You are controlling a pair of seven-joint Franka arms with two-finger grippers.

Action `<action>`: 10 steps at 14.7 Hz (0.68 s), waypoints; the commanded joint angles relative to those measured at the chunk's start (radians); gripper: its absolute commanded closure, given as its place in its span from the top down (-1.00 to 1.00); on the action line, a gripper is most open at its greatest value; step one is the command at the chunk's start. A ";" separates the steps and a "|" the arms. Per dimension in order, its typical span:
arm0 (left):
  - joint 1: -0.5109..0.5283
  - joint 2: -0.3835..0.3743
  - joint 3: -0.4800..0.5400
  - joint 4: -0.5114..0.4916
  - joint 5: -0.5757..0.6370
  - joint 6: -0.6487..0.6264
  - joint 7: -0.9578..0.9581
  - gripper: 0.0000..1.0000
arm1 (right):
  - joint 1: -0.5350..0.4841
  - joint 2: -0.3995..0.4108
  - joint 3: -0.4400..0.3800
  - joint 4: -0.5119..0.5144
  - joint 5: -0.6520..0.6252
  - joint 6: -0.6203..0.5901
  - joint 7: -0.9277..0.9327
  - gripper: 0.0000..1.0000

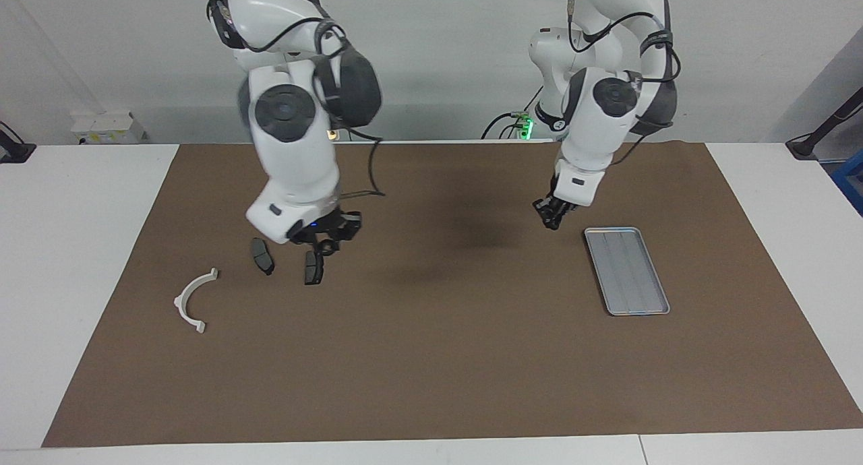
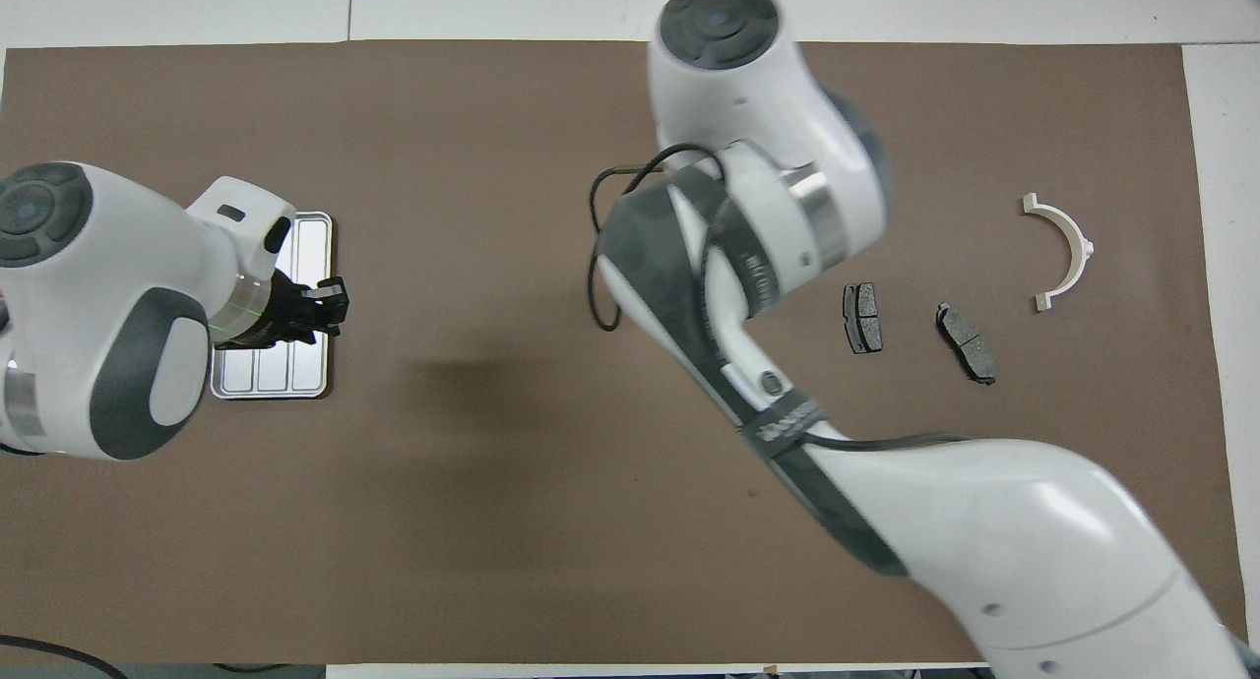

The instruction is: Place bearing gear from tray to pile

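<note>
The silver ribbed tray [image 1: 627,271] lies toward the left arm's end of the table and holds nothing; it also shows in the overhead view [image 2: 305,364]. The pile lies toward the right arm's end: a white half-ring bracket [image 1: 192,302] [image 2: 1065,251] and two dark brake pads [image 1: 262,256] [image 1: 313,268]. My right gripper [image 1: 328,244] hangs well above the pad nearer the table's middle, shut on a small dark round part, the bearing gear [image 1: 327,248]. In the overhead view the right arm hides this gripper and the gear. My left gripper [image 1: 554,217] [image 2: 330,307] hovers at the tray's edge.
A brown mat [image 1: 431,357] covers the table's middle, with white table surface [image 1: 74,249] at both ends. The right arm's bulky forearm [image 2: 758,197] reaches out over the mat beside the pads.
</note>
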 commanded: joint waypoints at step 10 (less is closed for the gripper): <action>-0.177 0.315 0.020 0.103 0.011 0.258 -0.234 -0.91 | -0.182 0.100 0.017 -0.302 -0.093 0.500 -0.098 -1.00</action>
